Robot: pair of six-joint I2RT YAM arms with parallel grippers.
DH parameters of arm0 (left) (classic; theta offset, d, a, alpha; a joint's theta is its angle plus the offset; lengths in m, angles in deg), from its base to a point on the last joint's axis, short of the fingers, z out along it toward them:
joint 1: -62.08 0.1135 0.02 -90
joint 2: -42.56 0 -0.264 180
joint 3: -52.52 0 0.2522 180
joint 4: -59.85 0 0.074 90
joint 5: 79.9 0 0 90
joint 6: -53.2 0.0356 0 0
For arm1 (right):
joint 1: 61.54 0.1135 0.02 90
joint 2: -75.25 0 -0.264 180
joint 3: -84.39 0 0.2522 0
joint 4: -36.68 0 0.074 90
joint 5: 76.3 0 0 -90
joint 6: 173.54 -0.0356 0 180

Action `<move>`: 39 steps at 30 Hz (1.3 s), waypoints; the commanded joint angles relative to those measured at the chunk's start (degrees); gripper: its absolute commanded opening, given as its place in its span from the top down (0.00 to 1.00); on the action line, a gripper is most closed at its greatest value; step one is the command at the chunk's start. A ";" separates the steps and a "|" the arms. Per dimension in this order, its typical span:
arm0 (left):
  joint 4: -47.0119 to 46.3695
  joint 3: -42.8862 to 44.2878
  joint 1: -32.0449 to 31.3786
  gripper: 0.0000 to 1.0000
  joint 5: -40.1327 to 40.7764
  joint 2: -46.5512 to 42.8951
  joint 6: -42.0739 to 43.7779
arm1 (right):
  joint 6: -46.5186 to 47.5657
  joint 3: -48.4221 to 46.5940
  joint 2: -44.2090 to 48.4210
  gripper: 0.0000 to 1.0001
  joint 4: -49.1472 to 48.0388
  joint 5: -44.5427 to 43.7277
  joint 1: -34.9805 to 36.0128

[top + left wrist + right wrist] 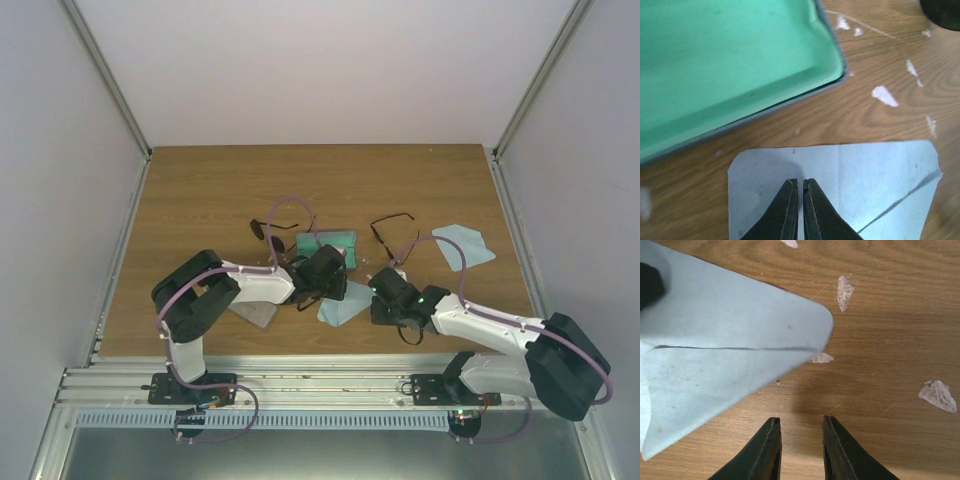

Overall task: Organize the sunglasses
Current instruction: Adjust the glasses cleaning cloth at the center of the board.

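Two sunglasses sit loose mid-table, either side of the open green case [330, 243]: the dark-lens pair [268, 232] on its left, the paler pair [392, 232] on its right. Thin wire looks light and bendy to me, so grab the bridge, not the lenses. Nearer in, the left gripper [800, 182] is stretched low, pinched nearly together on the blue cloth [865, 175]. Beside it the right gripper [800, 420] sits slightly apart, empty.

A wood-grain bench [200, 190], its surface marked with pale chipped patches [938, 395], sits between plain white walls [330, 70]. Aluminium posts [105, 75] rise at the back corners, and a ribbed metal rail [330, 385] runs along the near edge under soft, even light.
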State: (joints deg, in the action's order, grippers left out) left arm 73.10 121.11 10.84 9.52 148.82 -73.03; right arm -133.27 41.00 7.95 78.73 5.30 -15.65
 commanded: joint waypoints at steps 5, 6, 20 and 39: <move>5.28 -7.39 0.26 0.92 3.13 -7.67 -6.22 | 3.04 -3.80 -2.84 0.67 -2.06 0.33 0.30; 5.19 -7.71 0.33 0.92 2.60 -8.77 -6.53 | 3.13 -4.28 -3.16 0.67 -1.99 0.21 0.52; -6.05 -19.48 1.97 0.88 -6.79 -20.74 -14.35 | 4.01 -12.73 -15.60 0.62 -4.93 -0.81 7.62; -22.73 -30.37 3.96 0.91 -14.94 -19.00 -22.37 | 4.95 -19.90 -28.06 0.66 -5.96 -2.46 10.92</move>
State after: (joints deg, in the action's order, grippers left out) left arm 54.96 91.78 14.44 -4.95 129.17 -94.12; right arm -127.74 23.05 -18.06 70.21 6.44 -6.14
